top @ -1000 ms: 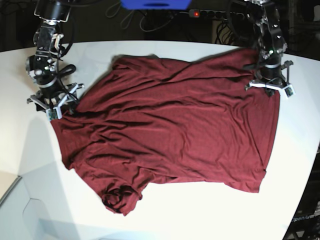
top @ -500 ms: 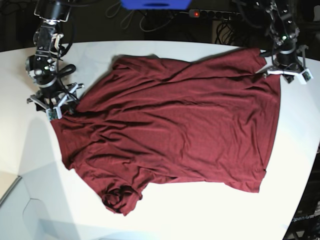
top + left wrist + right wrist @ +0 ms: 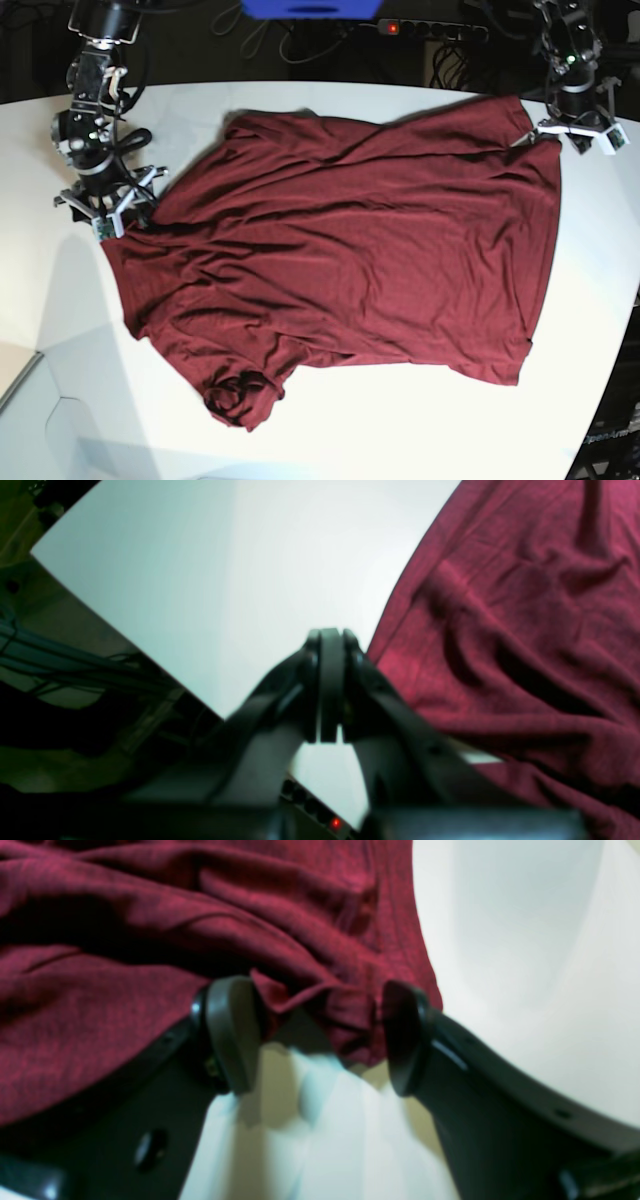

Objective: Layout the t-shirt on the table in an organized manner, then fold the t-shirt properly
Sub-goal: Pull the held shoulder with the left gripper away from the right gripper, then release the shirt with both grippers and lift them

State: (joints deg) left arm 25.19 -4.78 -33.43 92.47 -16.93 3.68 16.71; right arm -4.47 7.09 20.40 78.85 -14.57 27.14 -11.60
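Jaws: right gripper spread wide, a bunched t-shirt corner between its fingers, not pinched; left gripper fully closed on nothing, beside the shirt's edge. Shirt lies spread but wrinkled across the white table, one sleeve crumpled at the near side. Power strip behind the table; blue object, possibly a box.

A robotics lab: two black robot arms mounted at a large white table, with a power strip and loose cables behind it.
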